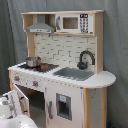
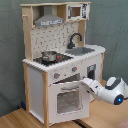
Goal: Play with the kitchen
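The kitchen [image 1: 65, 75] [image 2: 60, 65] is a tall toy of pale wood and white panels. It has a grey hood [image 1: 41, 27], a black faucet [image 1: 86, 59], a sink [image 1: 75, 73] and a small pot [image 1: 33, 61] on the stove. The oven door [image 2: 64, 99] [image 1: 20, 100] stands swung partly open. In the second exterior view my white arm reaches in from the right. My gripper [image 2: 86, 82] is at the door's upper free corner. In the first exterior view only part of the arm [image 1: 10, 107] shows, at the lower left beside the open door.
A toy microwave [image 1: 73, 23] sits in the top shelf. Two knobs [image 2: 65, 72] line the front below the stove. A second cupboard door [image 1: 62, 106] is closed. The kitchen stands on a wooden floor [image 2: 15, 120] before a grey curtain [image 2: 115, 25].
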